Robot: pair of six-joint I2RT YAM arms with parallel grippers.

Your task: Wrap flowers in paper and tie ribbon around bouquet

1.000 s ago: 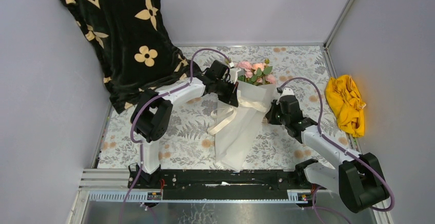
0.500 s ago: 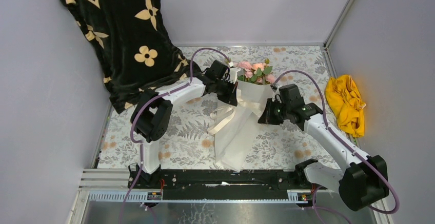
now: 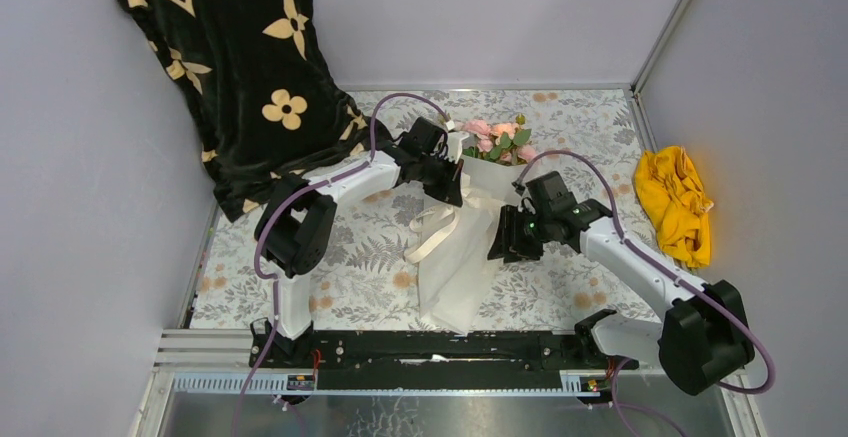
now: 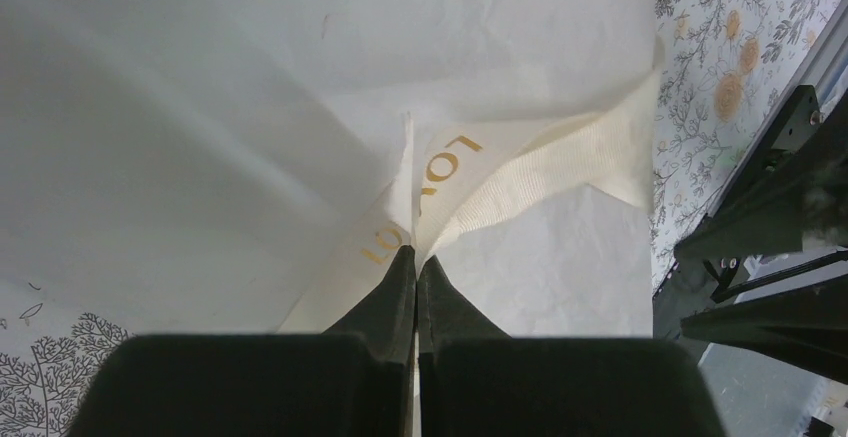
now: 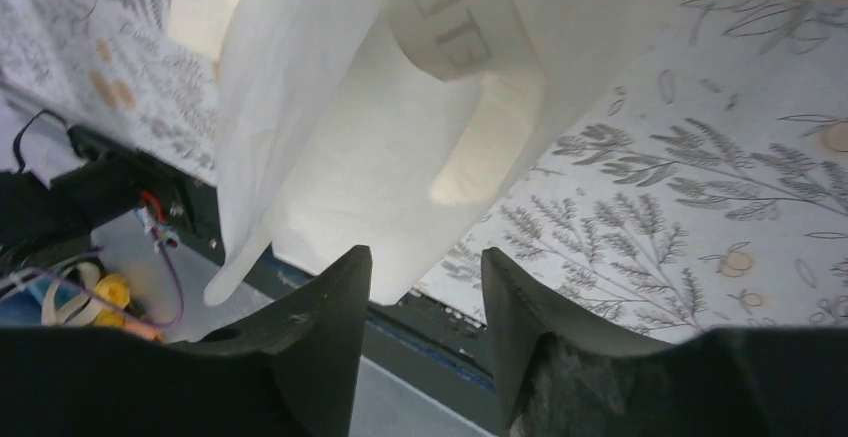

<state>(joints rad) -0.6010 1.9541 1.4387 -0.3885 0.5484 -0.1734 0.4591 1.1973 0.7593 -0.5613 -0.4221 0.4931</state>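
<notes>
Bouquet of pink roses in white paper (image 3: 462,257) | we see left gripper (image 4: 415,257) clamped on cream satin ribbon (image 4: 530,167) | right gripper (image 5: 425,255) part-open, empty

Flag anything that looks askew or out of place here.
The ribbon is no tidy bow: loose loops trail off the left side of the bouquet onto the tablecloth. A yellow cloth lies crumpled by the tablecloth's right edge.
</notes>
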